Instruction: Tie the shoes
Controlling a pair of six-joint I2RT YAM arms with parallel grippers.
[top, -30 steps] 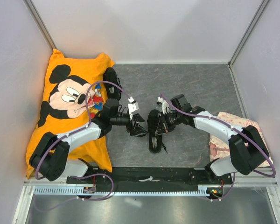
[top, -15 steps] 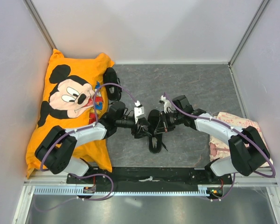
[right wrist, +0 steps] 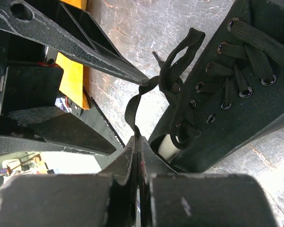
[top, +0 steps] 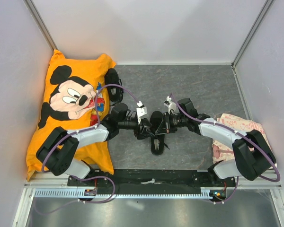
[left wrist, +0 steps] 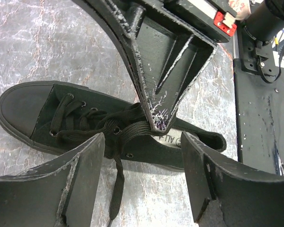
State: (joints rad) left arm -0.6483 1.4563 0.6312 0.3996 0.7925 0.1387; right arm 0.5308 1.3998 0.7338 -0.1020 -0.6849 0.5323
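Soft, even light falls from overhead in the top view, bright enough that the pale walls look slightly washed. Shadows on the table [top: 203, 85] are faint. The black shoe [top: 156, 145] at the centre loses its detail against the dark hardware around it. Wall edges lean outward at 11 and 1 o'clock, a wide-angle bend. In the left wrist view, scratches on the right gripper's fingers [left wrist: 154, 109] catch glare, and the left gripper's fingers [left wrist: 80, 182] at 6 o'clock are soft. In the right wrist view the lace [right wrist: 131, 111] is crisp, the pinching fingers blur at 6 o'clock, and a blown-out patch sits at 8 o'clock.
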